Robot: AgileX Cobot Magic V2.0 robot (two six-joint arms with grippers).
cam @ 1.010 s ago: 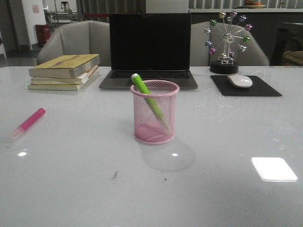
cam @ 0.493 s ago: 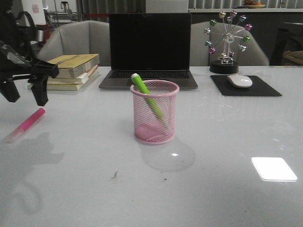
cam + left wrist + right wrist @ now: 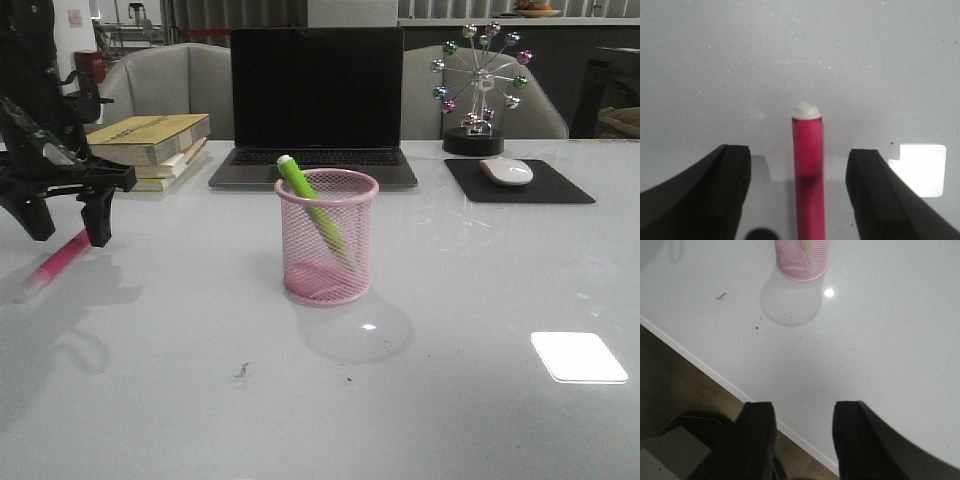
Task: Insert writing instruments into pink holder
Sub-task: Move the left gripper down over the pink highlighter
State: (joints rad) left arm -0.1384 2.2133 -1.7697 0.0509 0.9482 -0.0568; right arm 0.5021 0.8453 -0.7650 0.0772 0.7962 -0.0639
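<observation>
Partly, left claw (image 3: 68, 228) hides pink marker (image 3: 57, 262).

My left gripper (image 3: 68, 228) hangs with its jaws spread, and the magenta pink marker (image 3: 809, 175) lies on the glossy white table (image 3: 480, 330) in the gap between them, bare surface on both sides of it. Just behind stands a stack of yellow-covered books (image 3: 140, 150). The table between there and the round pink wire-mesh cup (image 3: 327, 237) is bare. Its mouth is partly taken by a leaning lime green marker (image 3: 310, 200); a black laptop (image 3: 317, 100) rises close behind.
</observation>
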